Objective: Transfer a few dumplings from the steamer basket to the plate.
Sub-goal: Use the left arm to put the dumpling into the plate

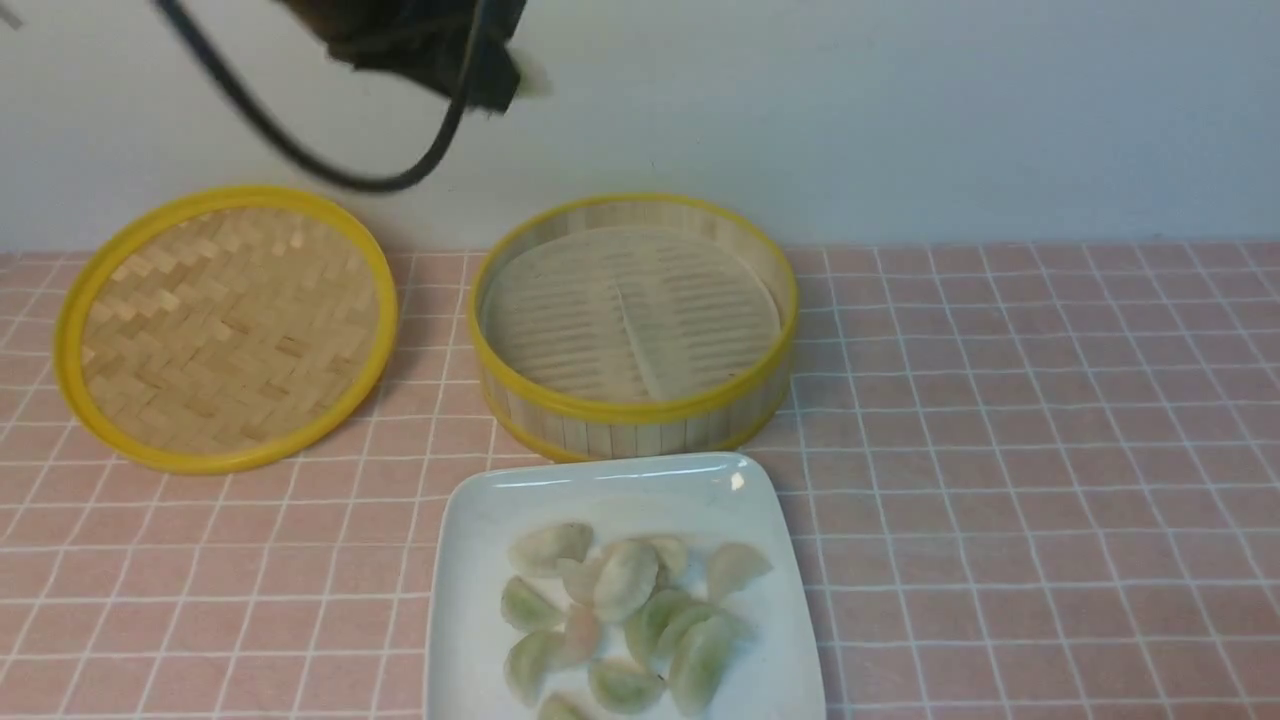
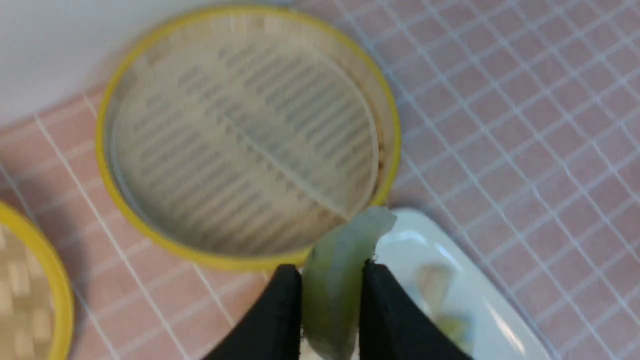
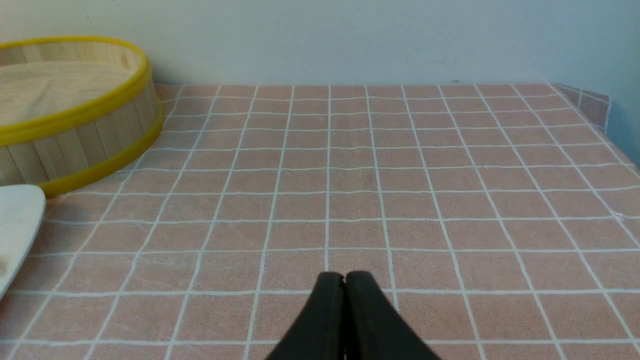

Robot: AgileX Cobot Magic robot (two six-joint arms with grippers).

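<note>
table (image 1: 1000,450) carries the steamer basket (image 1: 634,408), its floor bare, and just in front of it the plate (image 1: 470,600) heaped with dumplings (image 1: 625,578). left gripper (image 2: 331,280) pinches one more dumpling (image 2: 345,245) high over the table; right gripper (image 3: 345,280) is closed on nothing. only this drop seems left.

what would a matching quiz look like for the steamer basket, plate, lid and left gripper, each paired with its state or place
Column one:
1. steamer basket
2. plate
3. woven lid
4. left gripper

Column two:
A. carries a pile of dumplings
B. fingers shut on one dumpling
C. no food inside, only the bare slotted liner
D. rests to the basket's left

Pairs: 1-C, 2-A, 3-D, 4-B
</note>
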